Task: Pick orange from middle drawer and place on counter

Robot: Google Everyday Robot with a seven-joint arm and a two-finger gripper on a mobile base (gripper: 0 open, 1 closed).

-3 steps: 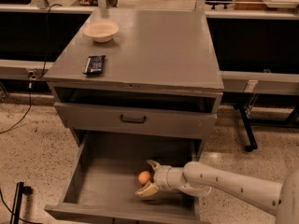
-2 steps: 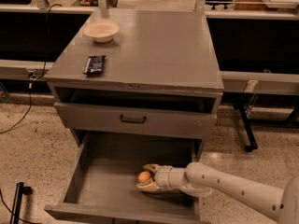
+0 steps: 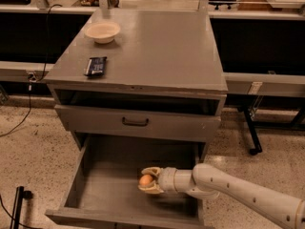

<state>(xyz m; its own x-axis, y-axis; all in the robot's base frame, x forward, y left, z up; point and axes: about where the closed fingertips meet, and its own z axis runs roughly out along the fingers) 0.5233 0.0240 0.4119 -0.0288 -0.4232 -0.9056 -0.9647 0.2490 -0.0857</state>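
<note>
The orange (image 3: pixel 146 180) is small and round, and it sits between the fingers of my gripper (image 3: pixel 147 181) inside the open middle drawer (image 3: pixel 102 185), right of the middle of its grey floor. The gripper is shut on the orange, one cream finger above it and one below. My white arm (image 3: pixel 238 194) reaches in from the lower right. The grey counter (image 3: pixel 157 46) is the cabinet's top, above the drawer.
A cream bowl (image 3: pixel 102 31) and a dark flat packet (image 3: pixel 95 66) lie on the counter's left side. A shut drawer front with a dark bar handle (image 3: pixel 135 122) is just above the open drawer. A black cable (image 3: pixel 19 120) runs over the speckled floor at left.
The gripper's fingers have closed in around the orange. The arm has shifted slightly up in the drawer.
</note>
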